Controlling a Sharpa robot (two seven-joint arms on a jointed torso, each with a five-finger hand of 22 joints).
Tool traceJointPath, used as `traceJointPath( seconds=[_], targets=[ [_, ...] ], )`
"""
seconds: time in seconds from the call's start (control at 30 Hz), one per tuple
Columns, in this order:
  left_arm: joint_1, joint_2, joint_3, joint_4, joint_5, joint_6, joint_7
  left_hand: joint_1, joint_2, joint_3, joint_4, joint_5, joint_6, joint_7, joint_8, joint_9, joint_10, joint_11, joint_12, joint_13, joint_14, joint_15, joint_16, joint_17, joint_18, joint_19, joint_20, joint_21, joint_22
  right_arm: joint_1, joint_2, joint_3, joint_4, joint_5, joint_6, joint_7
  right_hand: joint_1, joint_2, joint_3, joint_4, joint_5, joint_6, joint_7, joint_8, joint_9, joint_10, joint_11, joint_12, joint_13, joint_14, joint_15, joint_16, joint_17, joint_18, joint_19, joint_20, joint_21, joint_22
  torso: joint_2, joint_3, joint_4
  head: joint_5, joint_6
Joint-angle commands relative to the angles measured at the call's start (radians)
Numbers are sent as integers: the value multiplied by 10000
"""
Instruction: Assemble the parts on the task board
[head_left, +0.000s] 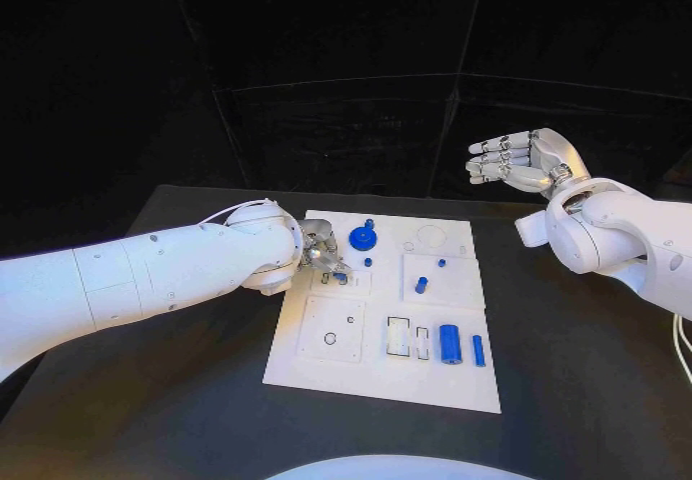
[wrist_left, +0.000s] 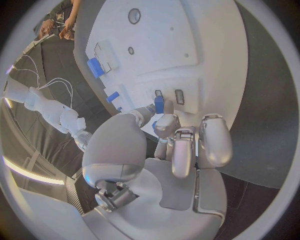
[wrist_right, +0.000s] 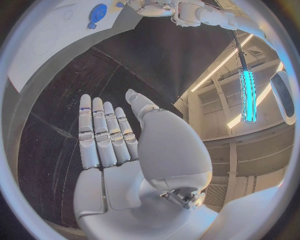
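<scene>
A: Where is the part?
B: A small blue peg (wrist_left: 159, 104) is pinched in the fingertips (wrist_left: 165, 124) of the left hand (head_left: 320, 258), over the task board (head_left: 447, 385) at its left edge, near the blue round gear (head_left: 362, 238). Its long axis runs from the fingertips toward the board.
A: Is it seated?
B: No; its lower end shows below the fingertips, and the hand still holds it above the board.
A: Other parts?
B: A blue cylinder (head_left: 450, 344) and a thinner blue bar (head_left: 479, 350) lie side by side toward the board's near right corner, lengthwise front to back.
A: The right hand (head_left: 519, 158)?
B: Raised beyond the table's (head_left: 173, 400) far right, well apart from the board, fingers straight, holding nothing.
</scene>
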Motion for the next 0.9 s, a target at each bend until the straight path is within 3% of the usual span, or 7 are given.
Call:
traceJointPath(
  seconds=[0.03,0.9],
  targets=[
    [-12,-18,-10,1,-160,333,-67,86,-4,1634,-1623,53,44,-31,52,13,44,14,-46,-8,1039,5,62,2634,-63,54,21,37,-4,26,22,7,-17,-33,-114,46,-119,-4,11,-45,2,-17,75,-41,2,-7,43,-48,-6,-35,18,-31,-6,40,-14,63,-56,-1,5,4,14,-17,-1],
    [-21,80,-11,56,-159,633,-99,66,18,1667,-1602,52,62,-25,47,11,40,19,-79,-45,1039,6,62,2634,-55,39,20,15,-39,25,144,6,-135,-34,-118,-60,-161,13,21,-56,10,9,86,-34,5,19,41,-45,-4,-3,11,-27,-4,46,19,63,-82,4,2,3,3,-37,-46]
  ],
)
